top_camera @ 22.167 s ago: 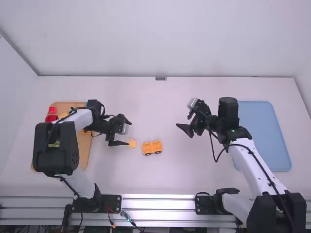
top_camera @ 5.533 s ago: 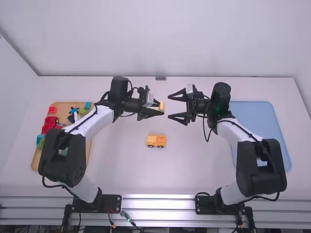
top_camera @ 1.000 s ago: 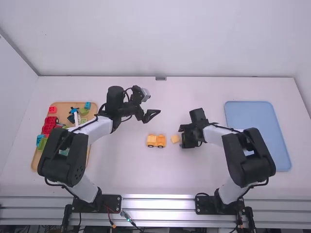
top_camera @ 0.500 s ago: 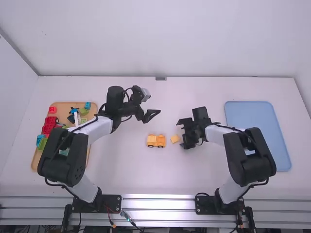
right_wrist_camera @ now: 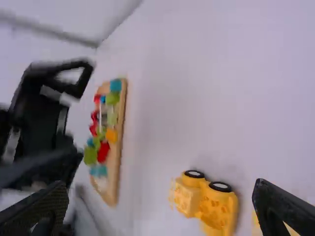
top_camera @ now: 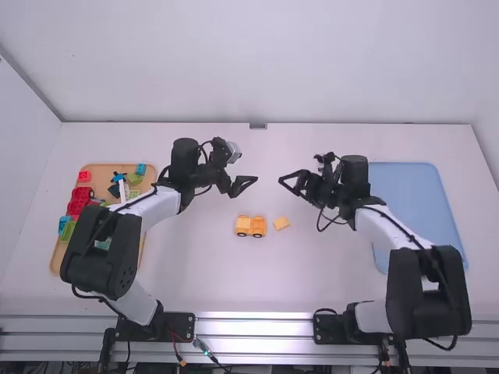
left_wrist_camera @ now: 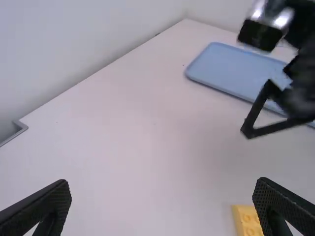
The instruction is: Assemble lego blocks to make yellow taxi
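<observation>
The small yellow car [top_camera: 250, 226], showing two dark wheels, stands mid-table, and a flat yellow block [top_camera: 281, 223] lies just right of it, apart. Beyond the car my left gripper [top_camera: 241, 186] hangs open and empty. My right gripper [top_camera: 289, 185] is beyond the loose block, also open and empty. In the left wrist view the left gripper [left_wrist_camera: 162, 204] has widely parted fingers, with part of a studded yellow piece [left_wrist_camera: 246, 220] by one finger. In the right wrist view the car [right_wrist_camera: 204, 201] sits below the right gripper [right_wrist_camera: 161, 204], the loose block [right_wrist_camera: 258, 225] partly hidden behind a finger.
A wooden tray [top_camera: 143, 234] of mixed coloured blocks lies at the left, partly under the left arm. The blue tray [top_camera: 421, 202] is on the right, its near side partly behind the right arm. A wall borders the table's far edge.
The right gripper has withdrawn from beside the loose block, away from the camera. That block was at the left gripper's fingertips several seconds ago and now lies on the table. The left arm has lately kept still.
</observation>
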